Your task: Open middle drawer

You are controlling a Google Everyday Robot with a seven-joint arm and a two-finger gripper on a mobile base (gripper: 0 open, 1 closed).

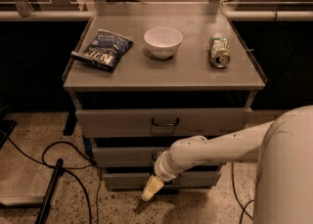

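Note:
The grey cabinet [98, 78] has three drawers. The middle drawer [120, 155] is the shallow second front; its small dark handle at centre is mostly hidden behind my arm. It looks closed or nearly so. My white arm reaches in from the lower right, across the middle and bottom drawer fronts. My gripper [150, 189] with its cream tip hangs just below the middle drawer, in front of the bottom drawer [127, 180], close above the floor.
The top drawer [117, 121] has a dark loop handle [165, 122]. On the cabinet top lie a blue chip bag [101, 50], a white bowl [163, 41] and a can [219, 50] on its side. Black cables [58, 157] run over the floor at left.

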